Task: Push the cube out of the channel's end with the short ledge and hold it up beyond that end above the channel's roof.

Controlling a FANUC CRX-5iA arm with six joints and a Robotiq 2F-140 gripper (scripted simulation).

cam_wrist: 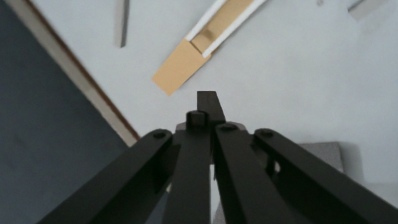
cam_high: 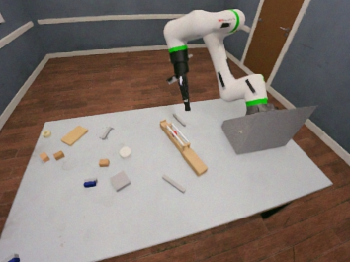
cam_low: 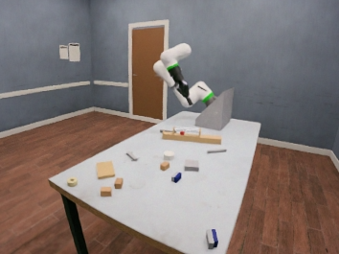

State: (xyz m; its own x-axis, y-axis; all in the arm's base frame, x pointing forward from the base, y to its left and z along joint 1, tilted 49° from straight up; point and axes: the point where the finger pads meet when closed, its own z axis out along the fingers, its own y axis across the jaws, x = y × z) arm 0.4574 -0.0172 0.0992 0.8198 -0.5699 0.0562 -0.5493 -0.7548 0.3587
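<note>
Cube: small red cube (cam_high: 174, 131) sat inside the long tan wooden channel with white rails (cam_high: 181, 144), toward its far end, near the arm.
Channel ends: flat tan ledge (cam_high: 197, 163) at the near end in the top view; which end has the raised lip, I couldn't tell.
Claw: black two-finger gripper (cam_high: 187, 106) was fully closed, empty, hanging above the white table top (cam_high: 237, 189) just beyond the channel's far end.
Pusher options: grey flat bar (cam_high: 179, 119) lay beside that end; second grey bar (cam_high: 174, 183) further out.
Handling guess: cube looked rigid, light, smooth-faced; should slide easily, might skid off the ledge.
Grip guess: take it across two opposite flat faces, centred, once outside.
</note>
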